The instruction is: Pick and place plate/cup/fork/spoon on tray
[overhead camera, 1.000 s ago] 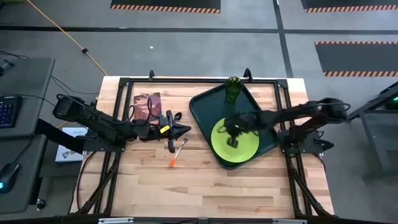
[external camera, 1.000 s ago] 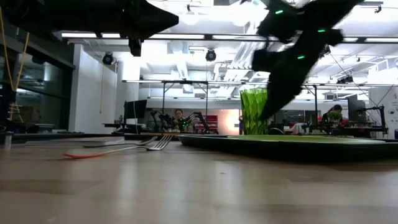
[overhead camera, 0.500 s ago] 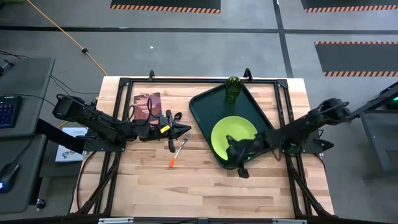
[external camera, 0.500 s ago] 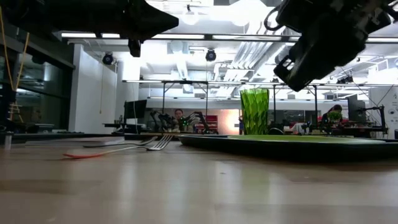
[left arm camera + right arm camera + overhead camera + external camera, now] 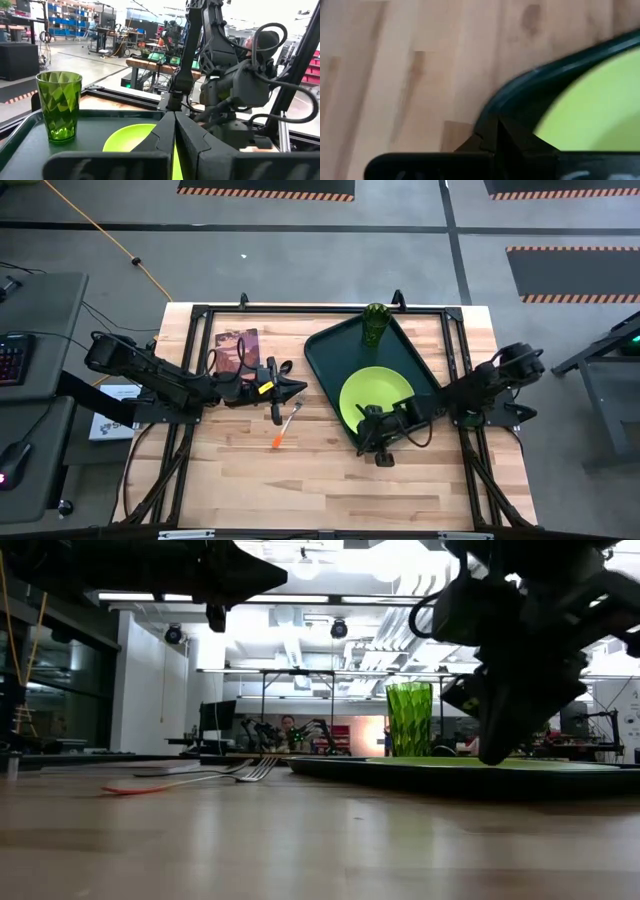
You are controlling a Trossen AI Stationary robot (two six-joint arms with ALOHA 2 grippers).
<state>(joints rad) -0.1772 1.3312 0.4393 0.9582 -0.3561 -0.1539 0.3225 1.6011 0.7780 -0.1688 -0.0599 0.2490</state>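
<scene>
From above, you see the plate [image 5: 377,398] and cup [image 5: 375,324] on the tray [image 5: 330,355], while the fork [image 5: 284,427] lies on the counter [image 5: 300,480]. Your right gripper [image 5: 381,456], closed and empty, has swung off the plate to the tray's near corner; the plate step may not be done yet. A dark spoon lies next to the fork. The left gripper [image 5: 299,389], closed, stays above the fork.

At counter level, the fork [image 5: 190,780] lies left of the tray [image 5: 400,772].

Your left wrist shows the cup [image 5: 59,105] upright; your right wrist shows the tray [image 5: 520,95] rim.
</scene>
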